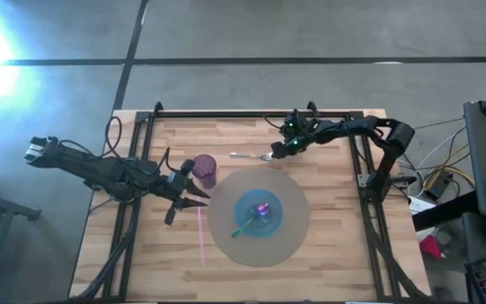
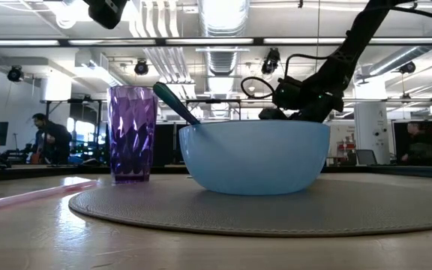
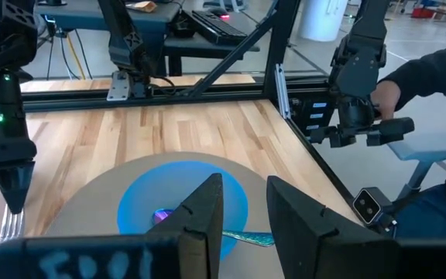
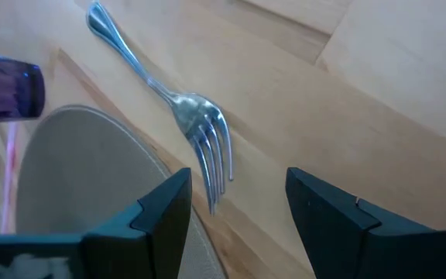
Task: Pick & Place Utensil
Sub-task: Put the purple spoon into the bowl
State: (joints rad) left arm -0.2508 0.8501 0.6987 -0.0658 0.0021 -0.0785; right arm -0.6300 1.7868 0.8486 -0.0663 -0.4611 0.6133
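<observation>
A silver fork [image 1: 250, 156] lies flat on the wooden table beyond the placemat, its tines [image 4: 210, 151] pointing at my right gripper. My right gripper [image 4: 238, 205] is open and hovers just over the tine end [image 1: 270, 155], one finger on each side, touching nothing. A blue bowl [image 1: 261, 211] stands on the round grey placemat [image 1: 226, 232], and a teal spoon [image 2: 174, 100] leans on its rim. My left gripper [image 1: 199, 197] is open beside the placemat's left edge, next to the purple cup [image 1: 205, 170]; it holds nothing.
A pink straw [image 1: 199, 221] lies on the table left of the placemat. Black frame rails [image 1: 361, 169] run along the table's edges. Bare wood shows between the fork and the far rail. A person's sleeve [image 3: 432, 70] shows beyond the table's near side.
</observation>
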